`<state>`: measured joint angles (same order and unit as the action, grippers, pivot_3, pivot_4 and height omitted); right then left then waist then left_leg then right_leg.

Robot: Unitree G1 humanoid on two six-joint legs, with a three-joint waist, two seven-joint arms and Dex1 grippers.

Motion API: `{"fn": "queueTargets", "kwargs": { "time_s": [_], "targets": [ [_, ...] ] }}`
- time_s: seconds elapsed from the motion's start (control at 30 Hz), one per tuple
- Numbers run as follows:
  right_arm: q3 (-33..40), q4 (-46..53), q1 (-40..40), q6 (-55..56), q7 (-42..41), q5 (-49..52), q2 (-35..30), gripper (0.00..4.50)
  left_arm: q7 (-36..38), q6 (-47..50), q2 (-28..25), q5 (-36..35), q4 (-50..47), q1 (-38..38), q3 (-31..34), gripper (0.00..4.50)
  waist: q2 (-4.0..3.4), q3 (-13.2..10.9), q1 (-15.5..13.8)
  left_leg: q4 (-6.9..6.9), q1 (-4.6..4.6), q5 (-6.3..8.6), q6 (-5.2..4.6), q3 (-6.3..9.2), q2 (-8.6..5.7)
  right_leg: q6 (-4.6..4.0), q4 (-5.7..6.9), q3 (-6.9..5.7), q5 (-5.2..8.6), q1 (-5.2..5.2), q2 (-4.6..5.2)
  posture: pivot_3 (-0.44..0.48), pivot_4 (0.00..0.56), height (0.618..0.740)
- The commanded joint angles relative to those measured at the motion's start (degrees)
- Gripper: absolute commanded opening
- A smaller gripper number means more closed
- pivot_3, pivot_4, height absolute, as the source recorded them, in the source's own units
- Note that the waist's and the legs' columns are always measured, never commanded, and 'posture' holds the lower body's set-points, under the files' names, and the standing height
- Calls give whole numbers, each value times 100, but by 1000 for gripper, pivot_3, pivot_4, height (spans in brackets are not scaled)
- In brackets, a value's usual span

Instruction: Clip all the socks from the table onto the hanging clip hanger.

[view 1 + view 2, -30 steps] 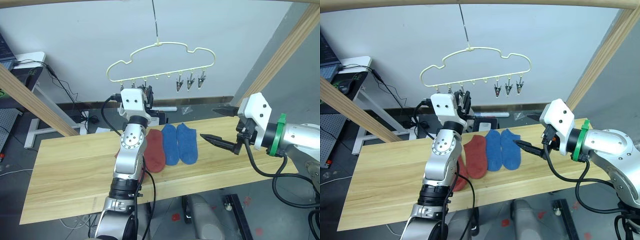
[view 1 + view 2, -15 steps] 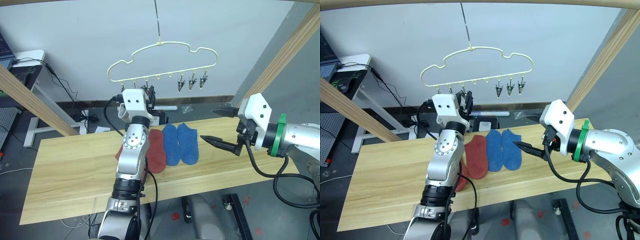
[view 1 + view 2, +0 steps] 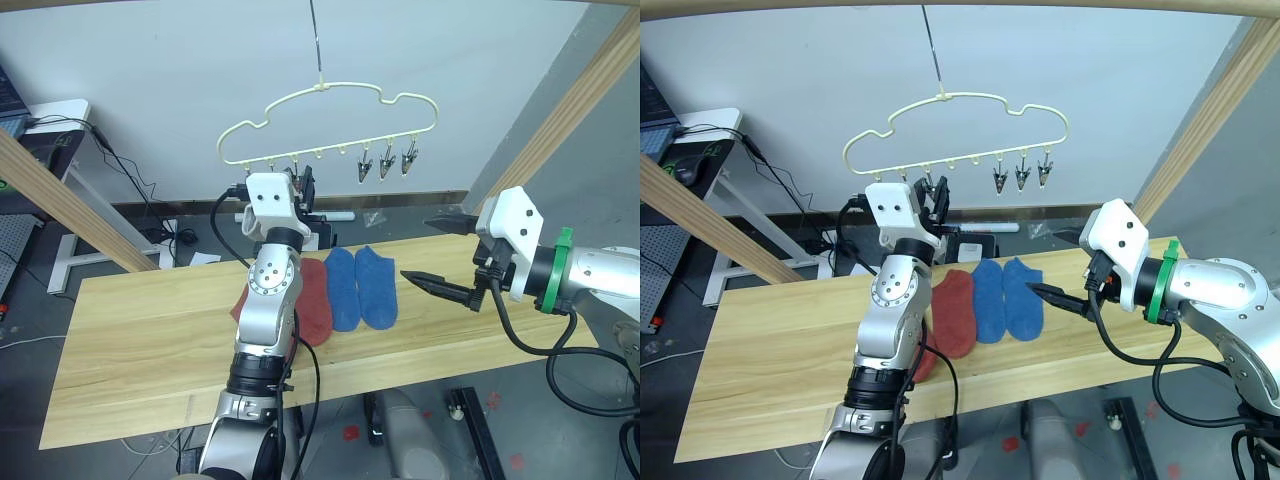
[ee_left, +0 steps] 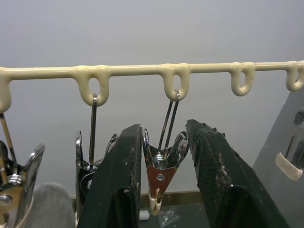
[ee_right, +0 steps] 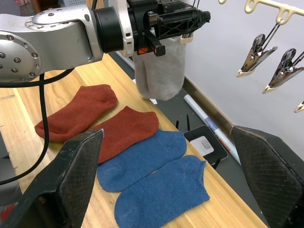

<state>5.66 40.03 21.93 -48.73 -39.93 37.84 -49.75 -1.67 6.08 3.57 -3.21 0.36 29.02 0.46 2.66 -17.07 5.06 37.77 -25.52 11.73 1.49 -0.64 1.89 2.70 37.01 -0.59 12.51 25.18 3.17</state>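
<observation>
Up at the hanger's lower rail, the left gripper (image 4: 164, 175) has its two black fingers (image 4: 118, 185) spread on either side of a small silver clip (image 4: 159, 178), one finger on each flank of the clip's handles; whether they press it cannot be told. That clip hangs by a thin wire from a loop of the pale-yellow cloud-shaped wire clip hanger (image 3: 330, 92), which is suspended by its metal hook. Just beside it hangs another silver clip (image 4: 90, 161), and a light grey ankle sock (image 5: 160, 71) dangles from the clips close to the left gripper, above the far edge of the table. Three more silver clips (image 3: 385, 165) hang empty toward the hanger's right end.

The right gripper (image 3: 440, 255) is held out over the right part of the long pale wood plank table (image 3: 150, 340), its black fingers wide apart and holding nothing, well apart from the hanger.

On the table lie four socks side by side: two blue ankle socks (image 5: 152, 178) touching each other, nearest the right gripper, and two rust-red ankle socks (image 5: 104, 121) next to them, partly behind the left arm in the head views.
</observation>
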Motion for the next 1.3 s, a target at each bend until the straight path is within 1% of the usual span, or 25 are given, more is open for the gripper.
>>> {"fn": "queueTargets", "kwargs": {
  "time_s": [0.03, 0.17, 0.33, 0.47, 0.8, 1.07, 1.17, 1.3],
  "targets": [
    [165, 88, 40, 90, -32, 48, -62, 4500, 53, -51, -6, -25, -183, 75, -28, 1615, 0, 0, 0, 0, 0, 0, 0, 0, 0, 0, 0, 0, 0, 0, 0, -263, 282, 740],
    [151, 81, 46, 92, -33, 43, -60, 4500, 62, -46, -23, -25, -197, 57, -31, 1615, 0, 0, 0, 1, 0, 0, 0, -1, 0, 1, 0, 1, 0, 0, 0, -260, 284, 740],
    [130, 74, 54, 104, -40, 29, -58, 4500, 64, -63, -48, -1, -226, 58, -49, 711, 0, 0, -1, 1, 0, 0, 0, 0, 0, 1, 1, 0, 0, 0, 0, -258, 284, 740],
    [114, 75, 53, 114, -45, 16, -59, 4500, 70, -67, -70, 12, -269, 54, -71, 380, 0, 0, -1, 2, 0, 0, 0, 0, 0, 1, 1, 1, -1, 0, 0, -257, 284, 740],
    [-2, 72, -30, 206, -45, -166, -84, 4500, 233, 77, -103, -103, -496, -12, -89, 348, 0, 0, -2, 2, -1, 0, 0, 0, 0, 1, 1, 1, -1, 0, 0, -255, 285, 740],
    [-522, -252, -203, 260, 141, -898, -141, 4500, 626, 741, -324, -567, -1116, -92, 23, 324, -3, -9, -3, 3, -1, 0, 0, 0, 0, 1, 2, 1, -1, 1, 0, -233, 316, 740],
    [-903, -669, -110, 215, 392, -1218, 153, 4500, 853, 1071, -543, -754, -1389, -163, 39, 323, -4, -24, 5, 3, 0, 0, 0, 1, 1, 1, 3, 2, -1, 2, -1, -229, 340, 740],
    [-1365, -1397, 117, 224, 875, -1697, 849, 4500, 1031, 1418, -774, -921, -1629, -197, 61, 300, -28, -80, -1, 4, 1, -1, 0, 2, 2, 0, 8, 4, -1, 5, -1, -217, 368, 740]
  ]
}}
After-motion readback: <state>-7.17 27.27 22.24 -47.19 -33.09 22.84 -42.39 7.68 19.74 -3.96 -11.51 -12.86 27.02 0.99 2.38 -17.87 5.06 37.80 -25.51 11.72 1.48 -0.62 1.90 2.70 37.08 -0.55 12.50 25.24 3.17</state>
